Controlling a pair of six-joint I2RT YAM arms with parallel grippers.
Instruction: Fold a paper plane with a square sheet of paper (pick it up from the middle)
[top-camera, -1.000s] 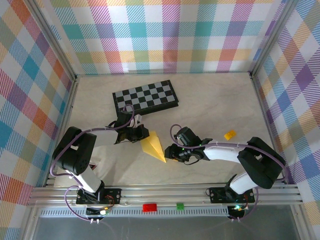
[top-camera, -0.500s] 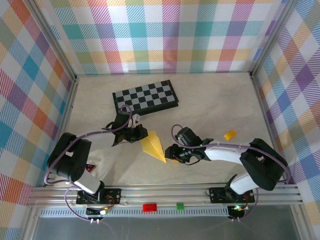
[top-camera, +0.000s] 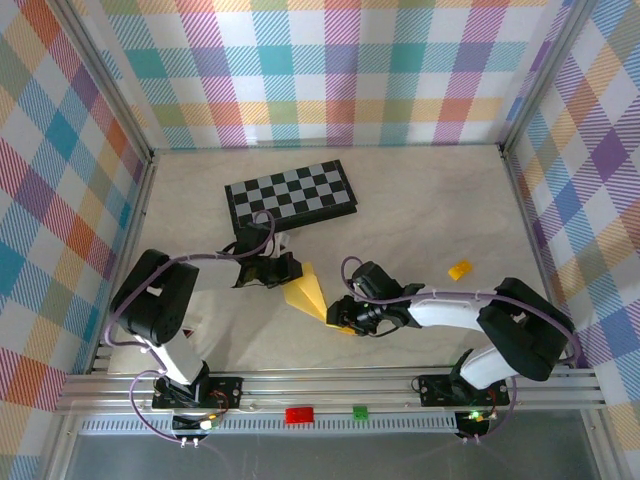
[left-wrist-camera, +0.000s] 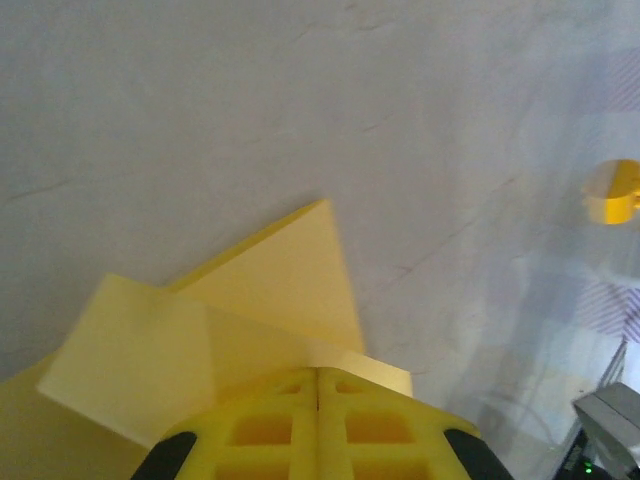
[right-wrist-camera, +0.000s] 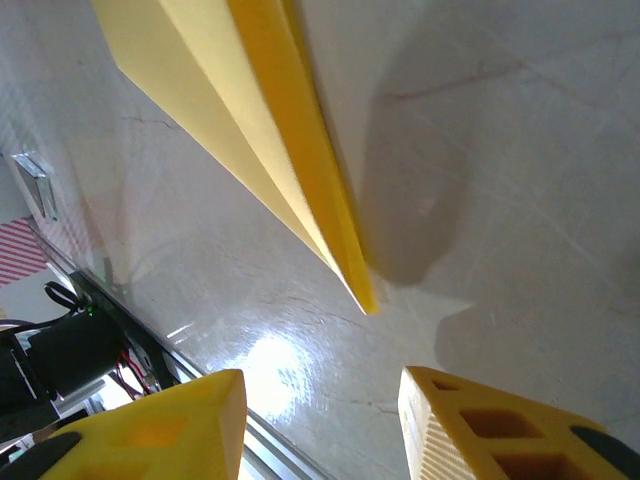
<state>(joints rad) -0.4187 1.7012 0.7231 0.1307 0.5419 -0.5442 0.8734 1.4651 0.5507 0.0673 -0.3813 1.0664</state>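
My left gripper (left-wrist-camera: 318, 380) pinches the plane (top-camera: 308, 293) to hold it steady; my right gripper (right-wrist-camera: 320, 388), spread, sits by its tip.

Bright glare, soft blurry wrist views

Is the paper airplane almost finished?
Nearly. Done: the paper plane is folded into a slim yellow dart with a sharp tip. In hand: the left gripper is shut on its wide end, and the right gripper is open beside the tip. Left: probably a last crease, then letting it go.
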